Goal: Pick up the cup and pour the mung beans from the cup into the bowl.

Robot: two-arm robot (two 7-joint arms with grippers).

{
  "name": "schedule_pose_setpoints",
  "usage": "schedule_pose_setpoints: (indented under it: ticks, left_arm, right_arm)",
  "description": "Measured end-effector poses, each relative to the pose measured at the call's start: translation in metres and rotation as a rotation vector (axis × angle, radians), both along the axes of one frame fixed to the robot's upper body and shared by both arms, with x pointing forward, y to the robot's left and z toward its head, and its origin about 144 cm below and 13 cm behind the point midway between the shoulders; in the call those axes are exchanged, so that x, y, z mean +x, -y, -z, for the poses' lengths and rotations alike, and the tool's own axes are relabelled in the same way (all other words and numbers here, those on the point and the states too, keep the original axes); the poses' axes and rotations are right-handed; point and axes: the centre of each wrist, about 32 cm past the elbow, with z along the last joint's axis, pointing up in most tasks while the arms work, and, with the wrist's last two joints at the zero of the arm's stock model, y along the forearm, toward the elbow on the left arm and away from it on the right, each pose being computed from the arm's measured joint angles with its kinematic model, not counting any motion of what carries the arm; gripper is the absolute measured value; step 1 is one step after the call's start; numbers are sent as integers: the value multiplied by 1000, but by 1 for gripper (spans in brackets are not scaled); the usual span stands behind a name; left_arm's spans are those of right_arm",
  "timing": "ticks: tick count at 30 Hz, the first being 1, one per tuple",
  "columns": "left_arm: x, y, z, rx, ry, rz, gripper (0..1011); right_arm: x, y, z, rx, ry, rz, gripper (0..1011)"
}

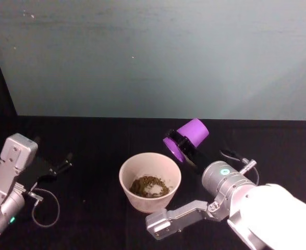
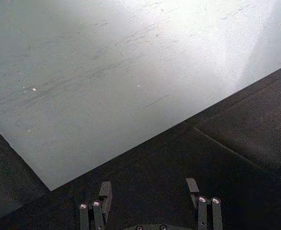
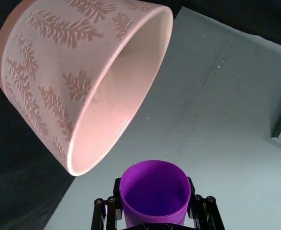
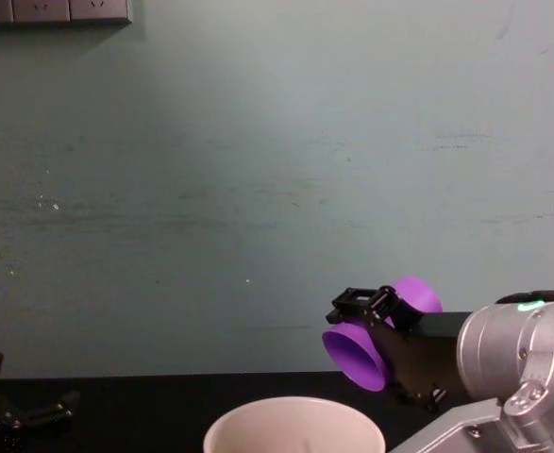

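Big teal wall (image 1: 153, 57) across the far side, black table (image 1: 90, 140) spread out in front of it. The right arm (image 1: 267, 213) comes in from the near right, white and bulky, reaching up and left over the table.

The bowl (image 1: 137, 200) sits on the table near the middle, close to the robot. It is pale and upright, and the right wrist view picks out a leafy sprig pattern on its outer wall.

Over on the left, the left gripper (image 1: 64, 161) hangs low by the table, well apart from the bowl. Its fingers (image 2: 104, 191) are spread wide with nothing between them. A thin looped cable (image 1: 46, 208) trails beside that arm.

Now the action: the right gripper (image 1: 183, 146) has its jaws clamped on the cup (image 1: 194, 133), one finger on each side. The purple cup is up in the air just above the bowl's far right rim. It is tipped hard over, mouth pointing down and left toward the bowl, base up and to the right.

Down in the bowl, a small greenish-brown heap of mung beans (image 1: 150, 186) lies on the bottom.
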Motion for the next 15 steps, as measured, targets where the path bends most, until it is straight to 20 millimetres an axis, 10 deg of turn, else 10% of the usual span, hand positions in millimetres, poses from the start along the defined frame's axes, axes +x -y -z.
schedule_pose_setpoints:
  ticks: [15]
  left_arm:
    - [0, 0, 0, 0, 0, 0, 1000]
  right_arm:
    - [-2, -1, -2, 3, 10, -9, 736]
